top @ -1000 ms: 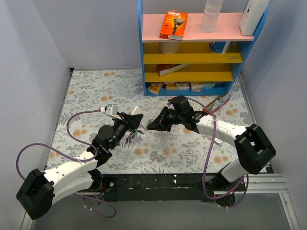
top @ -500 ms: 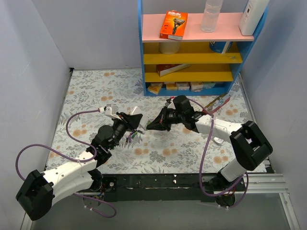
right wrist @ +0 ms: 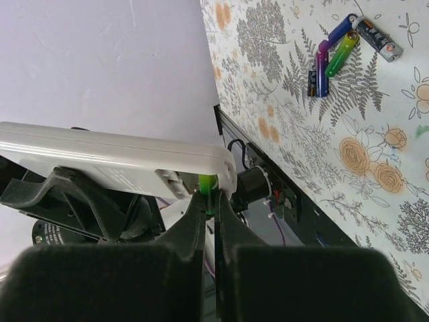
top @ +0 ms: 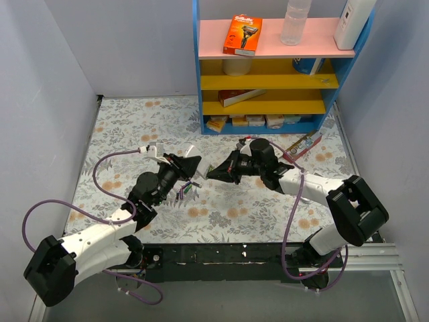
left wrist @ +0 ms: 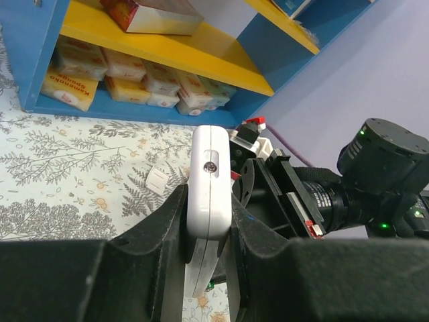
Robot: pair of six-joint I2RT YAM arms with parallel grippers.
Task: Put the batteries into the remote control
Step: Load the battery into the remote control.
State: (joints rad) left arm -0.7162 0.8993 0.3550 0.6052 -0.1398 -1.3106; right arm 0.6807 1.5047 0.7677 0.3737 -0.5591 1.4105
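Left gripper (left wrist: 209, 225): closed on the remote control (left wrist: 210, 181). Its two fingers clamp the long sides of the white body. The remote is held clear of the table, with its end turned toward the right arm. A small screw shows on the part facing the camera in the left wrist view.

Right gripper (right wrist: 209, 201): closed on a single held battery (right wrist: 207, 184). Only the battery's green tip shows between the fingers. The tip touches the remote close to its end, beside a recess in the casing. Whether the battery sits in the recess cannot be told.

Position: the two grippers meet tip to tip above the floral table cover (top: 134, 121), in front of the blue shelf unit (top: 198, 67).

Loose batteries (right wrist: 333, 59): several lie flat on the cover in a tight cluster, touching one another. They are purple-blue, with one green-yellow and one darker. From overhead the cluster lies just beside the left gripper, on the side toward the arm bases.

Other item: a small white square piece (left wrist: 158, 180) lies flat on the cover between the shelf foot and the grippers, touching neither.
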